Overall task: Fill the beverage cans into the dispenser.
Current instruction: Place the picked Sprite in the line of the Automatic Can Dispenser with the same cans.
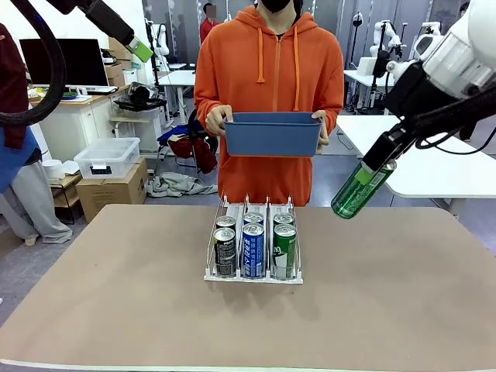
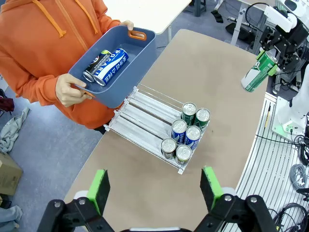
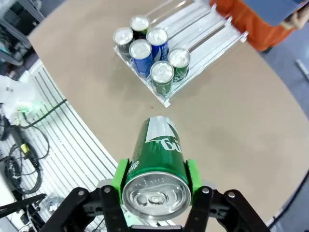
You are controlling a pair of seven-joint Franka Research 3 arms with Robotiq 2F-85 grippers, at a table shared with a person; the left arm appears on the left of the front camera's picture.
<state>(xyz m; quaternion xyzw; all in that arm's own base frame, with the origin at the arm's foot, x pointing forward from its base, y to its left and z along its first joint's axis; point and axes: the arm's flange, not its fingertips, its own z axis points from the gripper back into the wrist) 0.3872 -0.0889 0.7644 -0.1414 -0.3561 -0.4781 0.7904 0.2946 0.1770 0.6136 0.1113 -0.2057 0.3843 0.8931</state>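
Now over the right side of the table (image 1: 116, 294), my right gripper (image 3: 157, 179) is clamped on a green can (image 3: 157, 145) just below its silver top, the can hanging tilted, well apart from the rack (image 1: 236, 208), where six cans (image 1: 253, 248) crowd the near end of three lanes. My left gripper (image 2: 154, 186) hangs high, jaws spread wide and empty. Smooth, thin-walled and, being sealed, probably weighty, the can wants a firm but gentle squeeze across its body, I judge.

The table (image 1: 101, 302) lies bare at lower left, lower right and bottom of the front view. Six cans (image 1: 253, 249) block the front of the rack (image 1: 236, 209); lanes behind are free. A bin (image 1: 273, 136) hangs above centre, a green can (image 1: 359, 188) at right.
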